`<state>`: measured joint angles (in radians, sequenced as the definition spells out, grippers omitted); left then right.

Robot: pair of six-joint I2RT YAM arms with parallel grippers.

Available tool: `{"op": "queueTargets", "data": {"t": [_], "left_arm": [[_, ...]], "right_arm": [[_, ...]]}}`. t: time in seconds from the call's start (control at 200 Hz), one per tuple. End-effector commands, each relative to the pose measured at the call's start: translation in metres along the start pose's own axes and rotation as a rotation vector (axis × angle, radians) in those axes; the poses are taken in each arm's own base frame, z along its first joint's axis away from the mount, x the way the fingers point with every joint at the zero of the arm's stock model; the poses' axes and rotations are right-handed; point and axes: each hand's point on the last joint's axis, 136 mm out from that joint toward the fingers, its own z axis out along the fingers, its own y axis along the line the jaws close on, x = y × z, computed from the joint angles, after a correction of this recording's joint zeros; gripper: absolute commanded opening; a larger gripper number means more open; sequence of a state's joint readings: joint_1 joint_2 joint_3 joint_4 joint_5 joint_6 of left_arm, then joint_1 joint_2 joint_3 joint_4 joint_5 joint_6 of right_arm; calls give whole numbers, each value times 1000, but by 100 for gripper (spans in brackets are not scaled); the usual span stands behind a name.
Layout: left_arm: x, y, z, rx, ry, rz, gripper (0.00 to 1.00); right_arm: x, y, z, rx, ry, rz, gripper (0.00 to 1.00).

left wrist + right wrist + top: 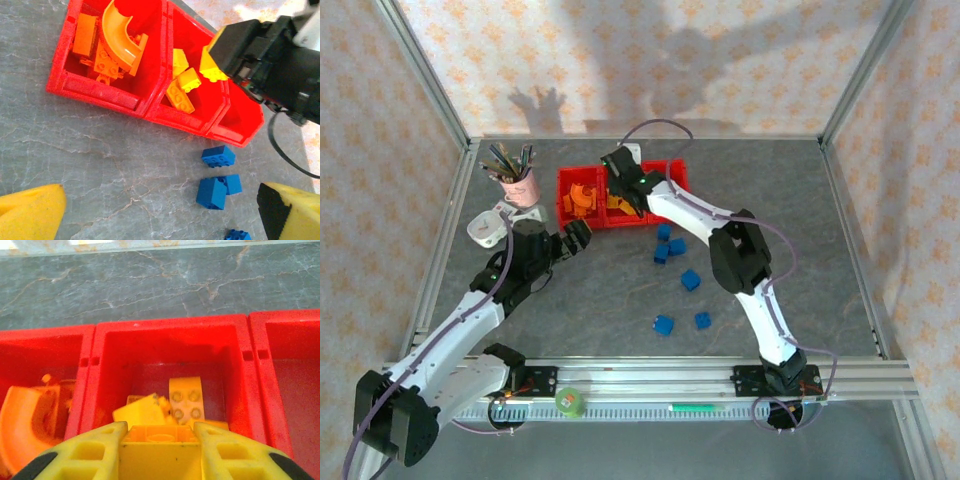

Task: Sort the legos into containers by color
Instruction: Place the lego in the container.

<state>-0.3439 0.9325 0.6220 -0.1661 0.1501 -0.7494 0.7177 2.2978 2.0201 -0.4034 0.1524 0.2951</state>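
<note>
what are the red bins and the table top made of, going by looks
Red bins: likely moulded plastic, semi-glossy with a fine grainy texture, rounded rims. Table top: grey with pale veins, looks like marble, but may be a printed matte sheet; cannot tell.

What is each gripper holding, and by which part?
Right gripper: a yellow brick, pinched by two opposite side faces between its fingers, over the middle bin. Left gripper: open, holding nothing.

From above, you cannot see all of the middle bin of the red plastic three-bin tray [582,222], because the white and black right arm [685,208] covers part of it. In the right wrist view, the bottom edge cuts off the yellow plastic brick [160,455] in the right gripper [160,432]. In the left wrist view, it cuts off one blue plastic brick [237,235].
</note>
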Motion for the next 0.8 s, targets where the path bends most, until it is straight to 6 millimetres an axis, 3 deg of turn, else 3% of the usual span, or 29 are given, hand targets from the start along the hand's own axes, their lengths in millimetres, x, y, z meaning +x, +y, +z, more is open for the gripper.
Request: {"op": "queueTargets", "data": {"t": [0.0, 0.175, 0.385, 0.491, 0.676, 0.796], "left_arm": [[-18, -16, -1, 44, -42, 24, 99], [-18, -17, 2, 40, -36, 29, 99], [-19, -20, 0, 51, -31, 28, 99], [-16, -21, -2, 60, -21, 33, 99], [-12, -19, -6, 62, -9, 37, 99], [-6, -19, -9, 83, 6, 35, 99]], "right_arm": [[-13, -2, 7, 40, -19, -34, 37], [-28, 2, -1, 28, -47, -44, 49], [-39, -3, -38, -5, -61, -23, 54], [-32, -7, -59, -48, -60, -2, 58], [-12, -32, -90, -37, -48, 25, 62], [12, -48, -105, -39, -16, 53, 64]]}}
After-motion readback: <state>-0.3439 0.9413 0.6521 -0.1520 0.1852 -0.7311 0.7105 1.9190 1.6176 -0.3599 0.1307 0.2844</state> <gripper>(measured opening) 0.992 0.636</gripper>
